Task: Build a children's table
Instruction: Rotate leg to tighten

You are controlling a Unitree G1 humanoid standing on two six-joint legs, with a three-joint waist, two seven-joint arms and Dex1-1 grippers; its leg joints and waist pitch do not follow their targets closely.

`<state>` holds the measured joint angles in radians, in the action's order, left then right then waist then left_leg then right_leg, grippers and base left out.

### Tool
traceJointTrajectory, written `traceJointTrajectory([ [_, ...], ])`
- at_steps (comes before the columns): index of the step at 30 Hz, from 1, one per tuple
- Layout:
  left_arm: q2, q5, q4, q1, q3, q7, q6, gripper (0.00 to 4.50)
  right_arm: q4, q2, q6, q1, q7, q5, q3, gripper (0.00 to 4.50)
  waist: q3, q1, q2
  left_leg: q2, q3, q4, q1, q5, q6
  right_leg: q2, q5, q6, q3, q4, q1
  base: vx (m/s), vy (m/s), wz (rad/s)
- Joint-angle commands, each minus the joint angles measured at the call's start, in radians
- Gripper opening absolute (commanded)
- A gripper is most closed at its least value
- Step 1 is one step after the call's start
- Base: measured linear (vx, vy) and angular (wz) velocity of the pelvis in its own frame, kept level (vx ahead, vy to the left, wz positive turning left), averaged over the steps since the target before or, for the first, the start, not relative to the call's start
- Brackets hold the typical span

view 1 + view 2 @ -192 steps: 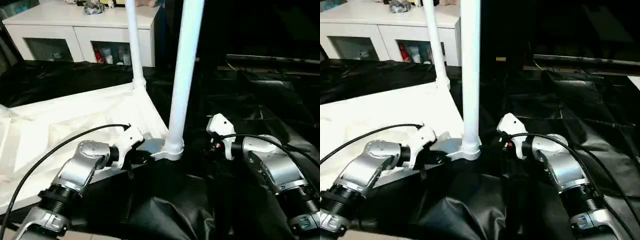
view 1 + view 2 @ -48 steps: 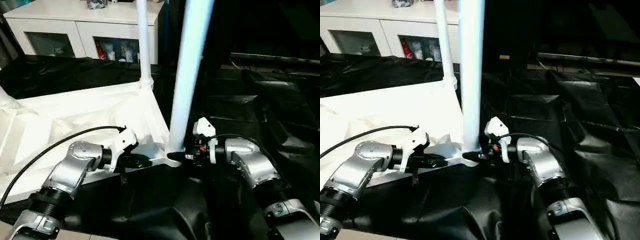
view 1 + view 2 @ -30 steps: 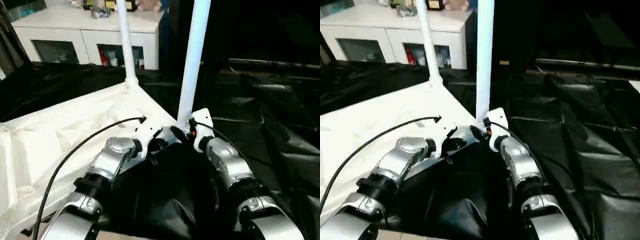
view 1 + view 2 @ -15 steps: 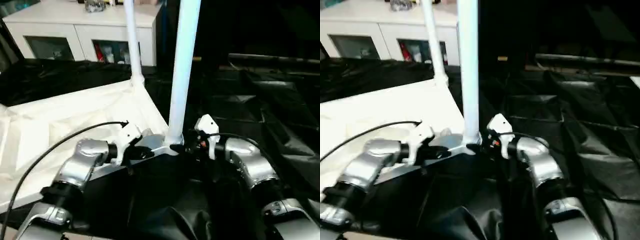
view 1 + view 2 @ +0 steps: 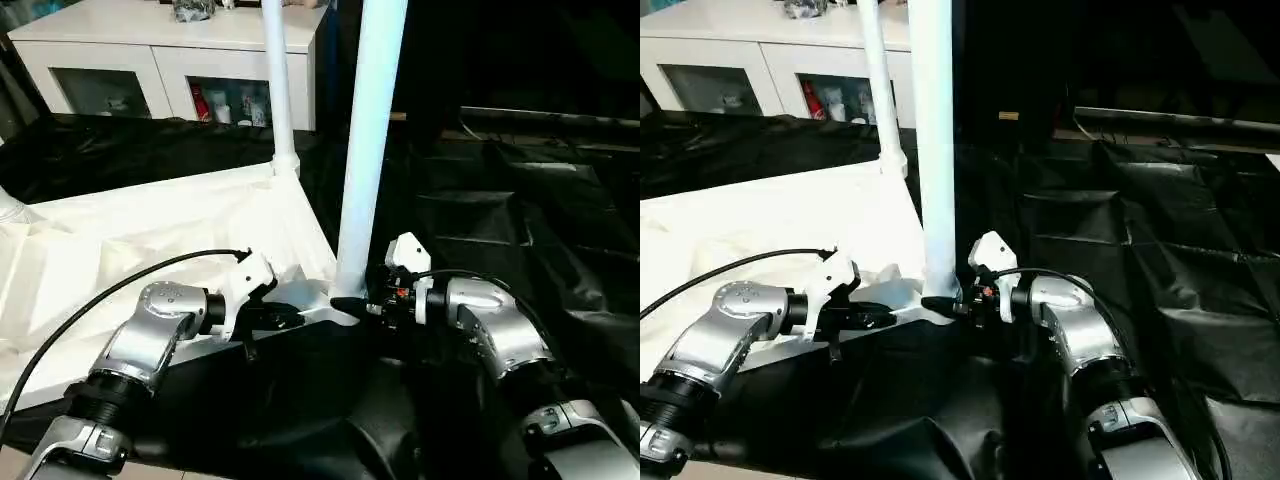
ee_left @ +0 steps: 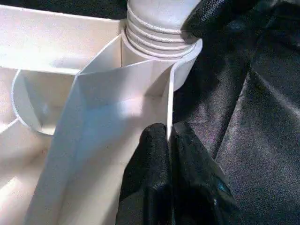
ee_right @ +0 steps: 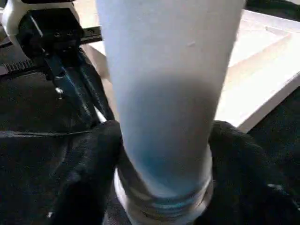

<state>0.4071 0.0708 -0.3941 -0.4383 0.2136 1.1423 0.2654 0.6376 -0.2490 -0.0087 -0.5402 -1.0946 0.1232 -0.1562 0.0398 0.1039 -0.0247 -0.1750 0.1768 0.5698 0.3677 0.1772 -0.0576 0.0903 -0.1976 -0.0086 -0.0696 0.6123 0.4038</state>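
Now your right gripper (image 7: pixel 161 154) has narrowed its fingers (image 7: pixel 89 159) onto the near leg (image 5: pixel 365 150) at its socket, while your left gripper (image 6: pixel 169 154) stays pinched on the rim of the upturned table (image 5: pixel 150 240), so seating looks underway.

White cabinet (image 5: pixel 180 45), black sheeting (image 5: pixel 560 210)

Dim surroundings, overexposed whites, perhaps slight blur.

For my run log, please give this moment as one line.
left gripper: shut on white plastic tabletop rim | right gripper: around upright white tube leg base
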Motion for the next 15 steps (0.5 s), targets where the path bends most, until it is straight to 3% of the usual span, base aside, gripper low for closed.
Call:
traceJointTrajectory([
  [1,-0.033,0.045,-0.005,0.025,0.009,0.009,0.008,0.0,-0.017,0.008,0.008,0.006,-0.033,0.01,-0.023,2.7,-0.056,0.003,0.025,-0.051,-0.01,-0.053,-0.002,0.128,0.104,0.061,-0.137,-0.231,0.045,-0.065,-0.053,0.0,0.0,0.0],
  [9,-0.067,-0.009,-0.058,0.003,-0.005,-0.119,0.008,0.0,0.007,0.037,0.032,0.029,0.084,-0.023,-0.013,2.49,-0.052,0.005,0.028,-0.051,-0.01,-0.056,-0.003,0.154,0.095,0.062,-0.204,-0.21,0.046,-0.074,-0.051,0.0,0.0,0.0],
  [13,-0.133,-0.036,-0.127,-0.049,-0.029,-0.264,0.033,0.0,0.094,0.092,0.057,0.015,0.315,-0.086,0.004,2.49,-0.044,-0.001,0.027,-0.05,-0.015,-0.069,-0.011,0.226,0.035,0.065,-0.37,-0.164,0.048,-0.091,-0.045,0.0,0.0,0.0],
  [15,-0.208,-0.064,-0.198,-0.106,-0.041,-0.414,0.058,0.0,0.157,0.165,0.122,-0.005,0.559,-0.099,0.053,2.48,-0.038,-0.008,0.027,-0.047,-0.015,-0.072,-0.019,0.276,0.016,0.065,-0.452,-0.141,0.05,-0.104,-0.038,0.0,0.0,0.0],
])
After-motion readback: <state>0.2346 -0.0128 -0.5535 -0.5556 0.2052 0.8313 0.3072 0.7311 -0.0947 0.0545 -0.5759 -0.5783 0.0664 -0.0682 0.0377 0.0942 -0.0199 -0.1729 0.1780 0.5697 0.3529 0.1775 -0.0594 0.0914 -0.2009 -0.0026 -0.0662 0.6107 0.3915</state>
